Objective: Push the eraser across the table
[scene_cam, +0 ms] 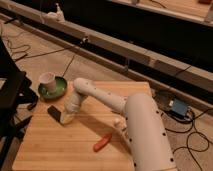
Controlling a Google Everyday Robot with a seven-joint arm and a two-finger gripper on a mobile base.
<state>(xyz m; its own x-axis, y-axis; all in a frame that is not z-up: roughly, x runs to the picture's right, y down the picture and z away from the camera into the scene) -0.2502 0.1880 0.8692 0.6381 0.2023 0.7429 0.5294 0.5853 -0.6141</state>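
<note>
The eraser (pixel 53 113) is a small flat black block lying on the left part of the light wooden table (pixel 65 147). My gripper (pixel 67 116) hangs at the end of the white arm and sits right against the eraser's right end, low over the tabletop. The orange marker (pixel 102 142) lies near the table's middle front, apart from the gripper.
A green plate (pixel 54 87) with a white cup (pixel 47 79) stands at the table's far left corner. A small pale object (pixel 118 121) lies beside the arm. A black chair or stand (pixel 10 95) is left of the table. Cables and a blue box (pixel 177 107) lie on the floor.
</note>
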